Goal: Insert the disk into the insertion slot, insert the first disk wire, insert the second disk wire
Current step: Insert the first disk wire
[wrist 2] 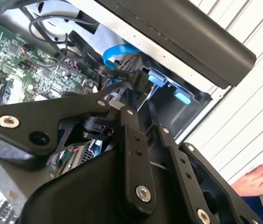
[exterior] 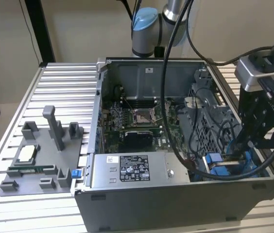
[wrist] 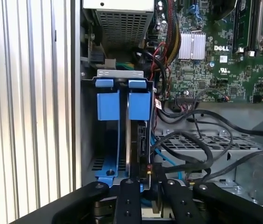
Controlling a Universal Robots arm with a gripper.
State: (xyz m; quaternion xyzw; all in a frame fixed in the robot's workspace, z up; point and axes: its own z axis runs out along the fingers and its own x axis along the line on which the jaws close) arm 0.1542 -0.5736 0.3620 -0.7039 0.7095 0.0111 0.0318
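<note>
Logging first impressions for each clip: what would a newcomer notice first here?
The open computer case in the middle of the slatted table, motherboard exposed. At its corner on the exterior view's right the black gripper reaches down by the bright blue rails of the insertion slot. A person's hand shows beside the case in the second wrist view.

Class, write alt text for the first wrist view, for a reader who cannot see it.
The black gripper hangs at a blue-railed drive bay inside an open computer case, with the disk seated in it. Black cables and a green circuit board lie beside the bay.
</note>
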